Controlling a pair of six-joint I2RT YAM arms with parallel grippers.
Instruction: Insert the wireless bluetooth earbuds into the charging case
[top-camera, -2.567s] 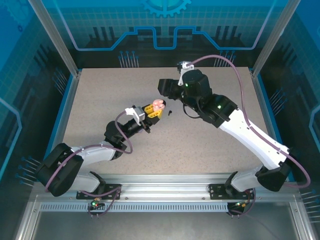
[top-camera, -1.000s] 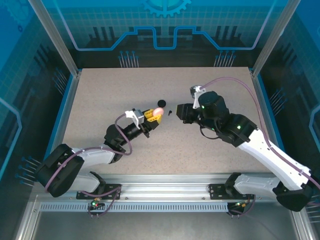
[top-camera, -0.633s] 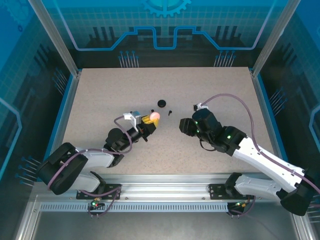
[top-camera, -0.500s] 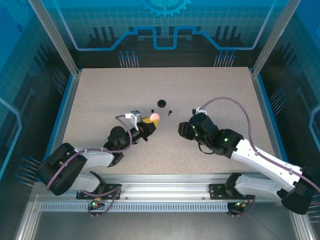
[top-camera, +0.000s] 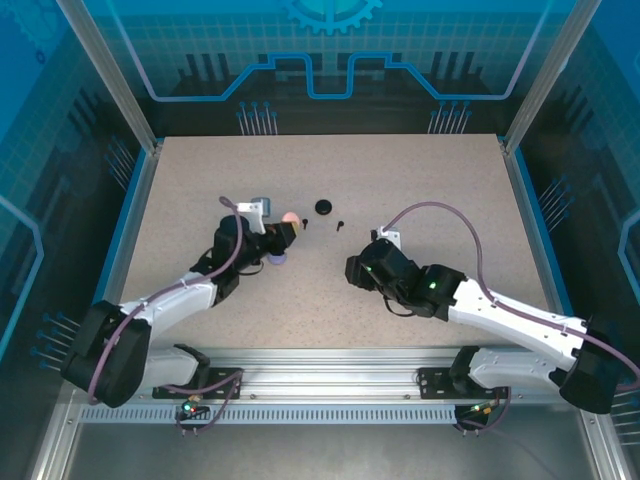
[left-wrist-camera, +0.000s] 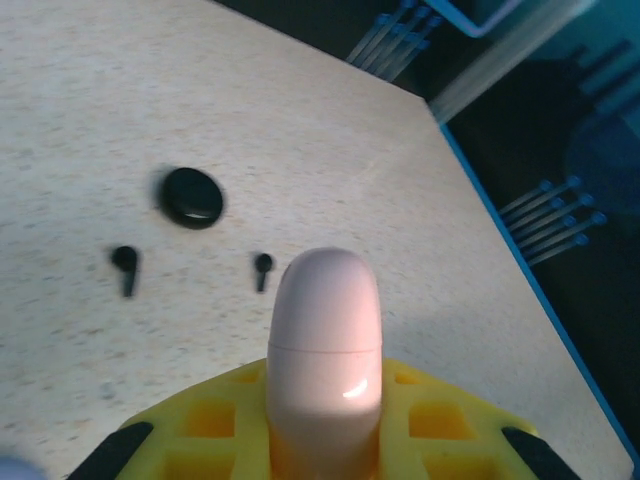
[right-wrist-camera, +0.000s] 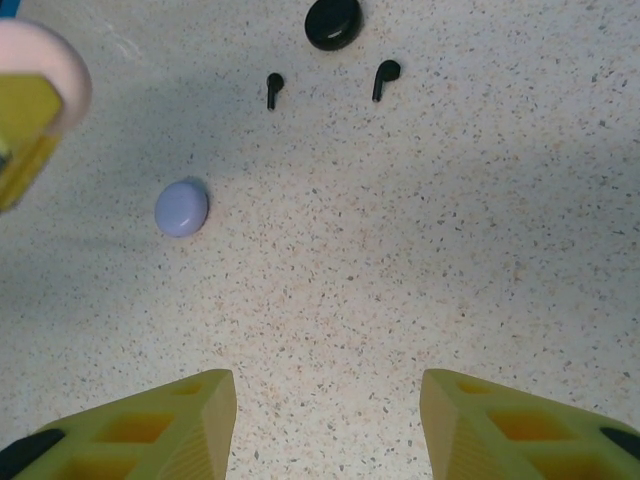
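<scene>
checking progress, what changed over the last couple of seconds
The right gripper drew back from the black case toward the near edge and closed slightly, empty. The left gripper carried the pink case leftward. The black case and both black earbuds stayed put.
</scene>
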